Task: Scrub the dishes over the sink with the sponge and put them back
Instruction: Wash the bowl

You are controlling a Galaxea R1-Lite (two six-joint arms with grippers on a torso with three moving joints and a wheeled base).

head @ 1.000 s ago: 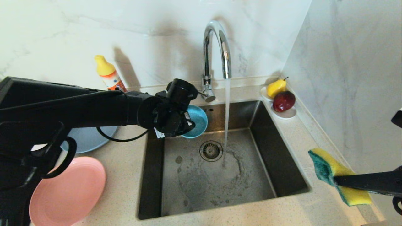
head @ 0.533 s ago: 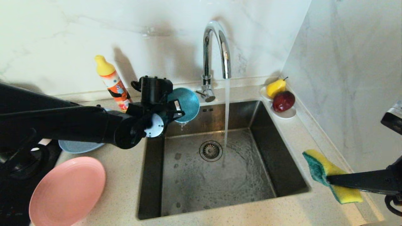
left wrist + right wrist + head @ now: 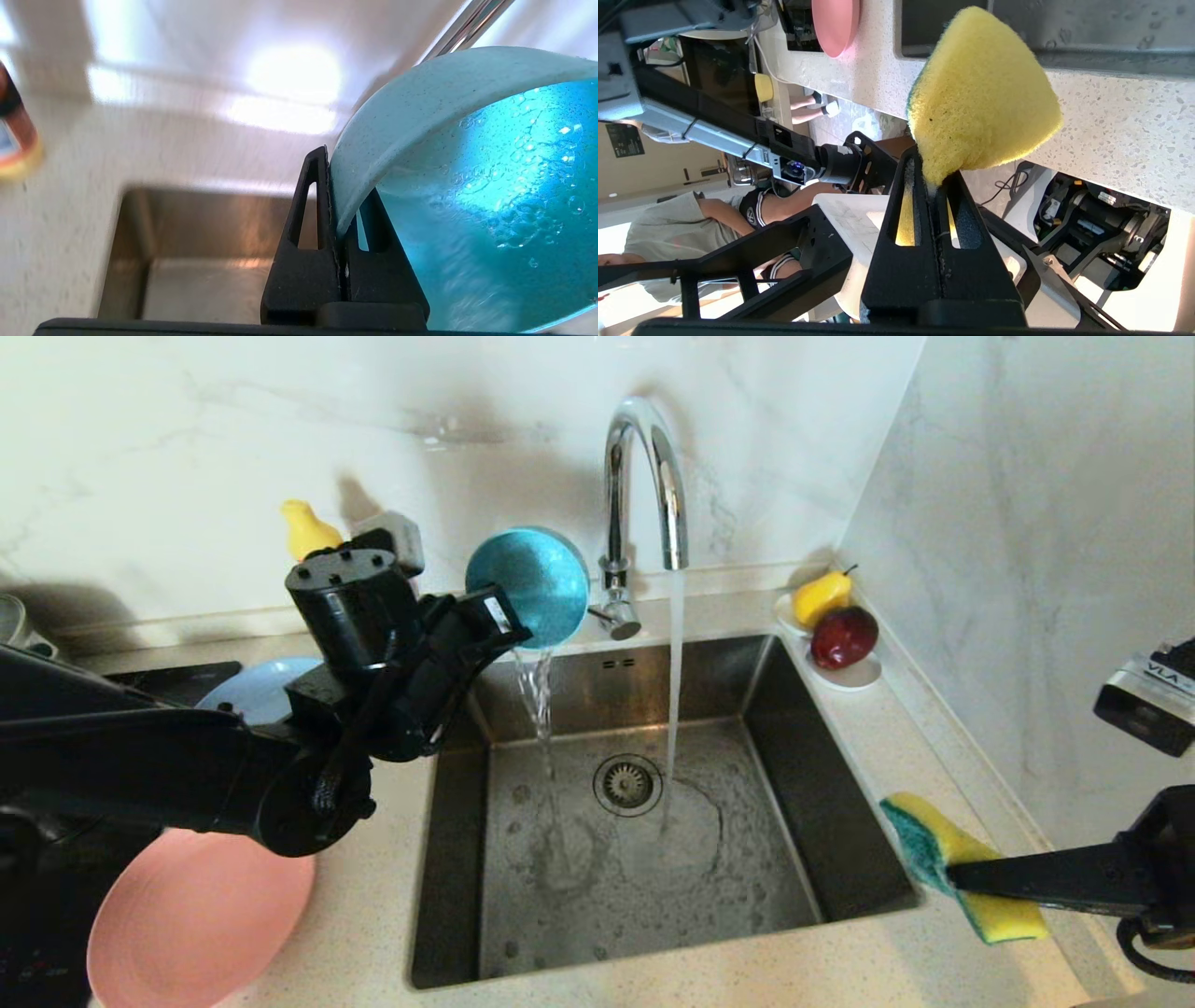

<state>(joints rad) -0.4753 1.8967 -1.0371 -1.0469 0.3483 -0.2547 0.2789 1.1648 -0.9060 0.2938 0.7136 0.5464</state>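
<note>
teal round bowl [image 3: 528,586], wet, rigid and likely slippery, hangs tipped at the steel sink's [image 3: 831,859] eleven o'clock, rim pinched by the left tool [image 3: 345,205]; right tool [image 3: 930,186] grips the soft yellow sponge [image 3: 962,868].

Left gripper [image 3: 345,205] clamped on rim of teal bowl [image 3: 467,177]; bowl tipped, soapy water and bubbles inside. Steel sink [image 3: 187,261] below, speckled counter [image 3: 60,196] beside it. Chrome faucet [image 3: 467,23] behind bowl. Orange bottle [image 3: 11,135] at frame edge.
</note>
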